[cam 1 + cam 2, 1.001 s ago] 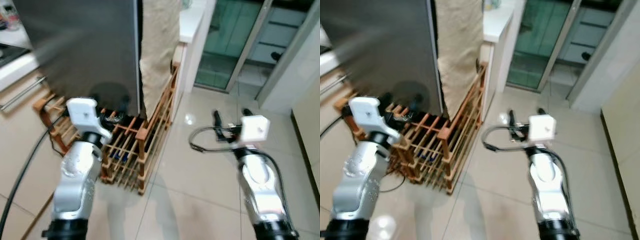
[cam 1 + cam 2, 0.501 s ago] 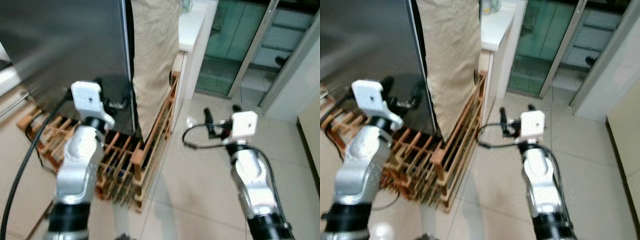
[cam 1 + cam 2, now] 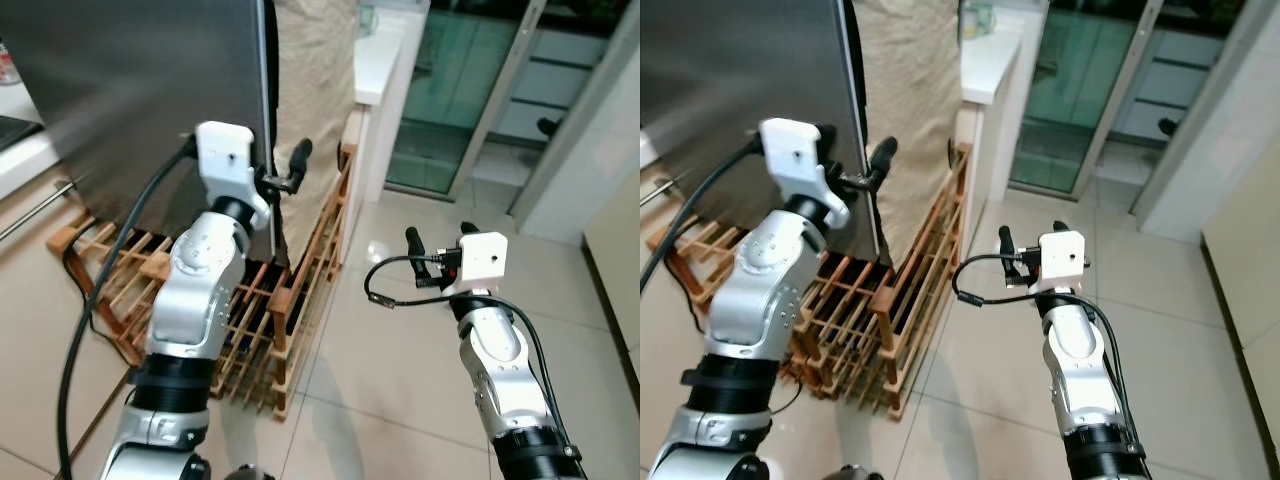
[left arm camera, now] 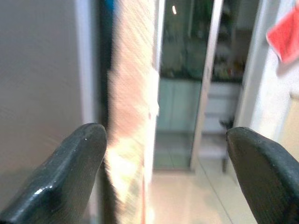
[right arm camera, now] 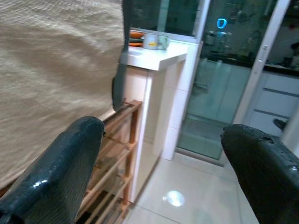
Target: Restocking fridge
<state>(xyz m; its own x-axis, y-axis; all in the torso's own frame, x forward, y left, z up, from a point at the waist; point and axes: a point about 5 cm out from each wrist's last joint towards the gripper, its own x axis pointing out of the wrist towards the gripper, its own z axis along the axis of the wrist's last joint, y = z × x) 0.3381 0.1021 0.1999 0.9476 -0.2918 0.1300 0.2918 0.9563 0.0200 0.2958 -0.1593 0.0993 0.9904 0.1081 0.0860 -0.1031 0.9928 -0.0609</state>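
Fridge: the fridge (image 3: pixel 150 90) stands ahead on the robot's left, its dark grey door closed, beside a beige cloth-covered panel (image 3: pixel 315 100).
Left end effector: the left end effector (image 3: pixel 285 178) is raised at the fridge door's right edge, its two black fingers spread wide with nothing between them; in the left wrist view one finger (image 4: pixel 70 172) sits just in front of the grey door face and the other (image 4: pixel 264 175) hangs out over the open floor.
Right end effector: the right end effector (image 3: pixel 438 240) is held out over the tiled floor (image 3: pixel 400 370), well apart from the fridge, fingers wide and empty.
Step in hand: judged from the pose, reaching for the door edge to pull the fridge open before any restocking.
Doing it well: one finger should slip behind the door's right edge, at the dark gap between door and cloth, and hook there rather than press on the flat face. The pull should then follow the hinge arc.
Hazards: the wooden rack (image 3: pixel 250 310) stands on the floor close below the door and may obstruct the swing or the robot's feet; the left arm's black cable (image 3: pixel 90 300) hangs nearby.
Nearby: a white worktop (image 3: pixel 990 50) beyond the cloth carries a small cup, too blurred to describe.
Writing: no brand, label or text can be read anywhere.
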